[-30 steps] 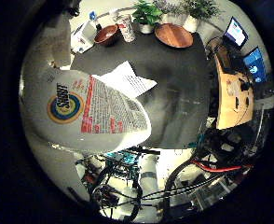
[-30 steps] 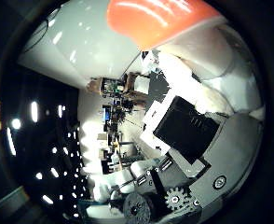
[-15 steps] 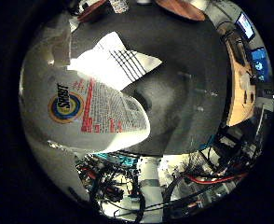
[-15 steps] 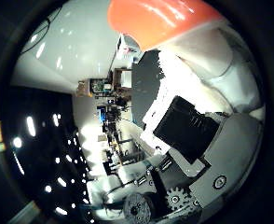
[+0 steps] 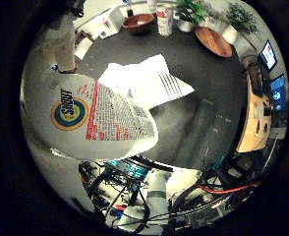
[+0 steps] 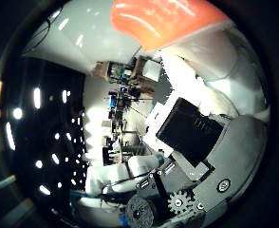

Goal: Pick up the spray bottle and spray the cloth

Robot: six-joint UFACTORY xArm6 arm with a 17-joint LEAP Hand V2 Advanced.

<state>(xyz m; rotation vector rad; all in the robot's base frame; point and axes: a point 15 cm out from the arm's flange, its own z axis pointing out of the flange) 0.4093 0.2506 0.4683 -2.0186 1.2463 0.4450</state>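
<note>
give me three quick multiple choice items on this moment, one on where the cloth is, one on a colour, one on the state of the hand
1. Where does the cloth lie?
A. on the dark table
B. inside the brown bowl
C. draped over a monitor

2. What colour is the spray bottle's top part, seen close in the thumb side view?
A. blue
B. orange-red
C. green

3. What state is the hand in?
A. open, away from everything
B. shut on nothing
C. shut on the spray bottle

Answers:
1 A: the white cloth lies spread on the dark table, apart from the brown bowl at the far edge.
2 B: the top part is orange-red.
3 C: the spray bottle fills the view against the palm, and the hand has its fingers curled round it.
</note>
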